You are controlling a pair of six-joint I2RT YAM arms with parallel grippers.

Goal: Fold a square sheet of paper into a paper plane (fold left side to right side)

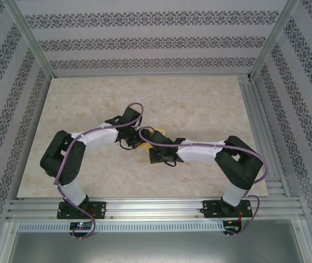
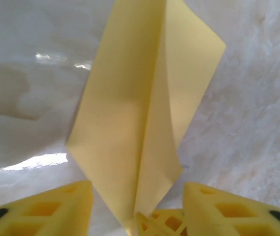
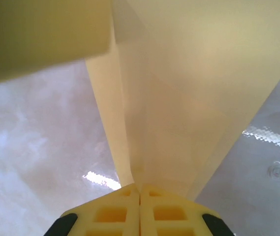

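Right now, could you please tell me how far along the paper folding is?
Done: the paper already has diagonal folds and tapers to a point. In hand: the right gripper is shut on it; the left gripper stands open around the narrow tip. Left: one flap looks raised, so it probably needs pressing flat before further folds.

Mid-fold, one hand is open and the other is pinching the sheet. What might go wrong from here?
1. The right hand alone pinches the yellow sheet; the left hand stands open around its tip. A pull could swing or slide the paper across the table.
2. The upper flap appears lifted off the layer below, so it may spring back or crease crooked.
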